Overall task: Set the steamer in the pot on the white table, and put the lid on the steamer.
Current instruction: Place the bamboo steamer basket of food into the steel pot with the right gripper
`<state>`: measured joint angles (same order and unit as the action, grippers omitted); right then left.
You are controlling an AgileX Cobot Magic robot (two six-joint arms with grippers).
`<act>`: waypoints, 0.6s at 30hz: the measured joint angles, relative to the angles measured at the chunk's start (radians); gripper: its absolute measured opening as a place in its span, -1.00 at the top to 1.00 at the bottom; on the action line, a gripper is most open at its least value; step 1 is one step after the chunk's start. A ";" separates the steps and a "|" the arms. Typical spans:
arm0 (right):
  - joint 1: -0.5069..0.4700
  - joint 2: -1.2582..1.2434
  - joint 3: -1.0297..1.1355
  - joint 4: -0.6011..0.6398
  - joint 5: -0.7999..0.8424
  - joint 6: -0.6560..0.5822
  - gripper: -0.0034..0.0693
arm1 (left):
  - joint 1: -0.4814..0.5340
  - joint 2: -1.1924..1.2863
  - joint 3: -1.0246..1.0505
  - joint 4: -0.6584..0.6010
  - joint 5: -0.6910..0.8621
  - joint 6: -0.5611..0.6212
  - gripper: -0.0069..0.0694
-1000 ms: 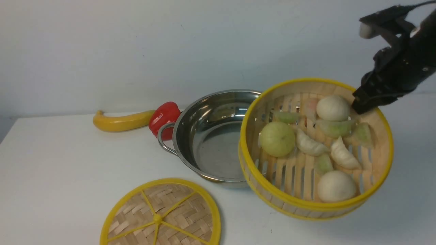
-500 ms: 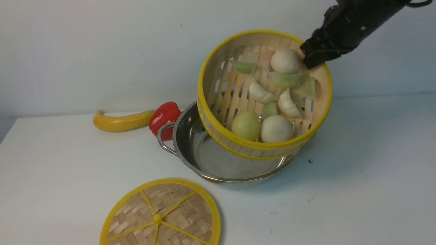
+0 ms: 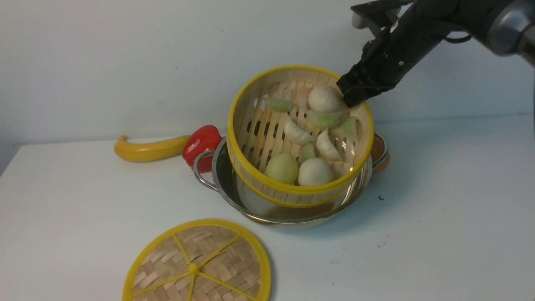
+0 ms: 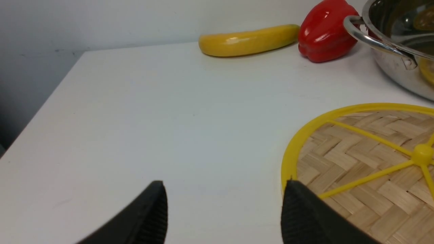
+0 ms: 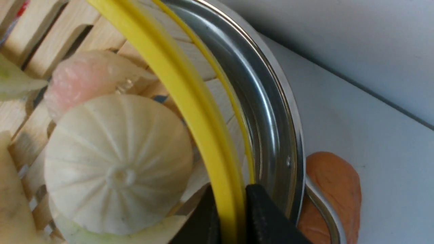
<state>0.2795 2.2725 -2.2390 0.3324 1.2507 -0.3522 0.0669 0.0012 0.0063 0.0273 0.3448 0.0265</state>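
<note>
The steamer [image 3: 267,129], holding buns and dumplings, sits tilted in the pot [image 3: 250,211]. Its near edge is down inside the pot and its far side is raised. My right gripper [image 3: 352,97] is shut on the steamer's far yellow rim [image 5: 190,98], one finger inside and one outside [image 5: 232,203]. The lid [image 3: 196,263] lies flat on the white table [image 3: 439,209] in front of the pot. My left gripper [image 4: 223,189] is open low over the table, one fingertip [image 4: 298,200] over the lid's [image 4: 366,159] edge. The left gripper is outside the front view.
A yellow banana [image 3: 150,148] and a red pepper [image 3: 202,144] lie behind the pot's left handle [image 3: 200,169]. An orange-brown item [image 3: 381,152] sits by the right handle. A wall runs along the back. The table's left edge [image 4: 40,112] is near.
My right gripper carried the steamer from the pot's right side up and leftward, then lowered it, tilted, into the pot. The lid and the left gripper stayed put.
</note>
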 joint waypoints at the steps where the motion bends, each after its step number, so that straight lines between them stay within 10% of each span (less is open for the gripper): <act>1: 0.001 0.010 -0.009 0.004 0.000 0.000 0.67 | 0.000 0.000 0.000 0.000 0.000 0.000 -0.28; 18: 0.004 0.065 -0.028 0.017 -0.002 -0.024 0.67 | 0.000 0.000 0.000 0.000 0.000 0.000 -0.28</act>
<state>0.2834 2.3370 -2.2666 0.3493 1.2484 -0.3766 0.0669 0.0012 0.0063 0.0273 0.3448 0.0265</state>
